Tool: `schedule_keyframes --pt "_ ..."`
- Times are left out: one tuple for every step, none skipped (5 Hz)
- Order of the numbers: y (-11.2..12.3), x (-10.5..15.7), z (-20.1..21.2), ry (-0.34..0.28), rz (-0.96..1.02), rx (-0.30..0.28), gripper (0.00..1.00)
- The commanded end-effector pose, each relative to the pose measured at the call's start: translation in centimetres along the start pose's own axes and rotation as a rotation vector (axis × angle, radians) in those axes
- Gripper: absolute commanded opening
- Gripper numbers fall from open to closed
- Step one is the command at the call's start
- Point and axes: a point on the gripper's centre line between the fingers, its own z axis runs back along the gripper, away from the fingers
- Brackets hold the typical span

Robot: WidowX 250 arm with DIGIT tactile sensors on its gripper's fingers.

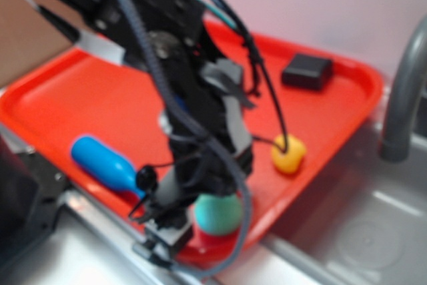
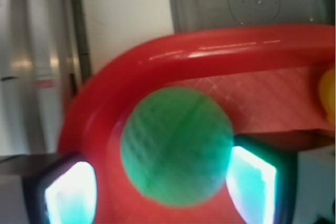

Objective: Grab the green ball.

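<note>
The green ball (image 1: 217, 213) lies in the near corner of the red tray (image 1: 87, 98), close against its raised rim (image 2: 210, 51). In the wrist view the ball (image 2: 176, 145) fills the middle, dimpled and teal-green. My gripper (image 2: 161, 190) straddles it and is open. The right finger (image 2: 252, 184) is at the ball's side, while the left finger (image 2: 71, 195) stands off with red tray showing in the gap. In the exterior view my gripper (image 1: 200, 225) reaches down at the tray's front edge, the arm hiding the ball's left side.
A small yellow toy (image 1: 288, 153) sits on the tray right of the arm and shows again as the yellow toy (image 2: 328, 95). A blue oblong object (image 1: 103, 161) lies left, a black box (image 1: 307, 71) at the far corner. A metal sink (image 1: 360, 231) and a grey faucet pipe (image 1: 403, 98) flank the tray.
</note>
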Motion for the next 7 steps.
schedule_keyframes --pt "-0.9 -0.1 -0.5 -0.022 0.023 -0.001 0.07" --pt "-0.5 -0.4 -0.5 -0.015 0.044 0.005 0.00" --pt "-0.2 -0.7 -0.4 -0.008 0.062 0.004 0.00" --pt "0.2 -1.1 -0.1 -0.006 0.099 0.012 0.00" --pt "1.0 -2.5 2.7 -0.001 0.237 0.056 0.00" --pt "1.6 -5.7 6.7 -0.116 0.489 0.039 0.00" --pt "0.7 -8.9 10.1 -0.155 0.684 0.071 0.00"
